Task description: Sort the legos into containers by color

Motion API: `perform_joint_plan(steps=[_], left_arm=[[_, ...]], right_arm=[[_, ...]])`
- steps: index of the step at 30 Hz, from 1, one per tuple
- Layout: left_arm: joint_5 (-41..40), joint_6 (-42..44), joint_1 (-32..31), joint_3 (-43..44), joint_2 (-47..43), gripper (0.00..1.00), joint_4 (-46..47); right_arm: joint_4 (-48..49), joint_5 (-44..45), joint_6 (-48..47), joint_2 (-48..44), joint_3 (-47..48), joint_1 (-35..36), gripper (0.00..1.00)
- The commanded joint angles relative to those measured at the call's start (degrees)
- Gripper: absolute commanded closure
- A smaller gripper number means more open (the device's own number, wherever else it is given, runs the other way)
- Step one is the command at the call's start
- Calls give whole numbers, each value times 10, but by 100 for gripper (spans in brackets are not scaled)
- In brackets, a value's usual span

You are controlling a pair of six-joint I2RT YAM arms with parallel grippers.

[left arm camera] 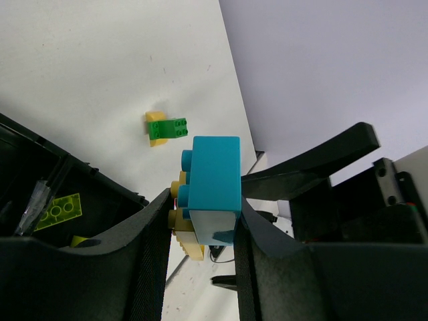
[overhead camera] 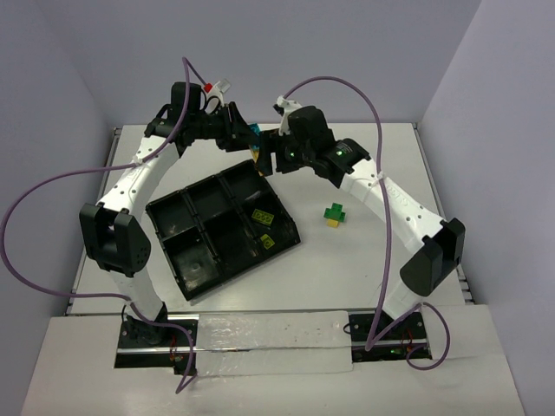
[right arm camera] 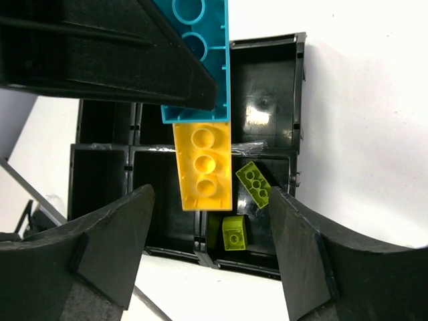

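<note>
My left gripper (left arm camera: 204, 200) is shut on a light blue brick (left arm camera: 212, 180) with a yellow brick (left arm camera: 182, 231) stuck to it, held above the far corner of the black tray (overhead camera: 186, 208). In the right wrist view the blue brick (right arm camera: 200, 47) and yellow brick (right arm camera: 202, 167) hang between my open right gripper's (right arm camera: 210, 194) jaws, touching neither finger. Two lime bricks (right arm camera: 254, 184) (right arm camera: 234, 233) lie in one tray compartment. A green brick on a yellow one (overhead camera: 334, 214) sits on the table right of the tray.
The tray (right arm camera: 267, 100) lies tilted at the table's middle left, its other compartments dark and glossy. Both grippers (overhead camera: 245, 139) (overhead camera: 267, 163) crowd together at the tray's far corner. The walls stand close behind and to the sides.
</note>
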Motion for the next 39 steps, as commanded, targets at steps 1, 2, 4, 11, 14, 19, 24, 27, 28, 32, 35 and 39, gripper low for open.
perform_joint_plan(steps=[1, 2, 4, 11, 14, 19, 24, 27, 28, 32, 35, 39], left_arm=[[2, -5, -4, 20, -29, 100, 20], [1, -5, -4, 20, -28, 100, 20], [1, -6, -4, 21, -28, 100, 18], [-3, -6, -4, 20, -30, 100, 17], [-4, -4, -4, 19, -31, 100, 14], [-7, -2, -4, 21, -33, 100, 12], [-15, 10, -4, 21, -39, 100, 12], [-27, 16, -4, 22, -43, 83, 6], [-33, 18, -4, 22, -43, 64, -1], [-46, 25, -4, 26, -44, 21, -11], [-61, 29, -4, 38, -41, 12, -20], [-82, 31, -1, 52, -38, 17, -31]], right_arm=[[27, 8, -9, 15, 28, 9, 25], [30, 8, -9, 20, 30, 10, 26], [32, 9, -8, 28, 35, 14, 29], [54, 29, -2, 38, 24, 26, 38], [62, 34, 1, 39, 20, 29, 42], [71, 46, 5, 32, 10, 30, 66], [74, 66, 8, 21, -8, 30, 96], [78, 81, 9, 12, -22, 30, 100], [79, 81, 8, 10, -26, 30, 100], [79, 77, 8, 4, -38, 30, 100], [78, 73, 8, 0, -44, 30, 100], [80, 76, 8, -9, -58, 30, 100]])
